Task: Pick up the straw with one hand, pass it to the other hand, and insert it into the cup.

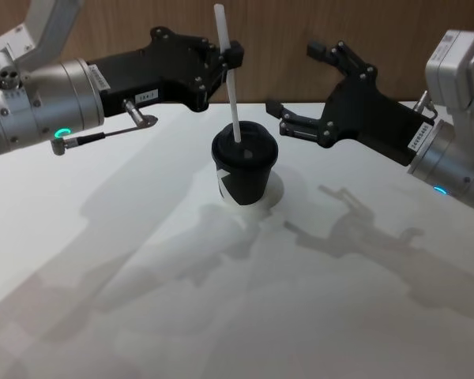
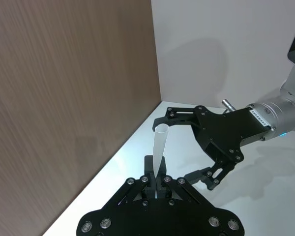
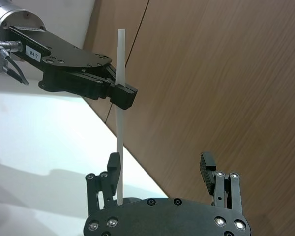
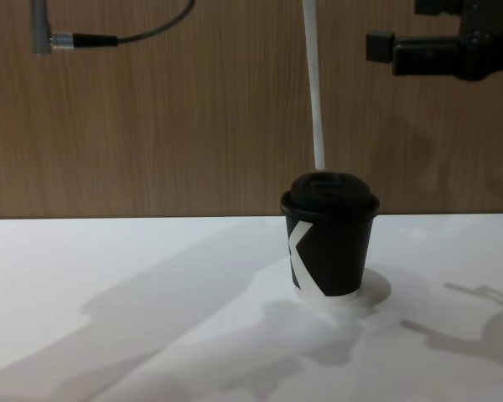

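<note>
The white straw (image 1: 227, 71) stands nearly upright over the black cup (image 1: 245, 178), which rests on the white table. My left gripper (image 1: 231, 55), on the arm with the silver wrist and green ring light, is shut on the straw's upper part. The straw's lower end (image 4: 319, 159) is at the domed lid (image 4: 331, 186); I cannot tell whether it has entered. In the left wrist view the straw (image 2: 160, 147) rises from the left gripper (image 2: 157, 183). My right gripper (image 1: 294, 79) hangs open just right of the cup, holding nothing, and its fingers (image 3: 113, 167) stand wide apart.
A thin dark cable with a metal plug (image 1: 142, 120) hangs from the left wrist. A wooden wall (image 4: 193, 126) runs close behind the table. White tabletop (image 1: 221, 316) stretches in front of the cup.
</note>
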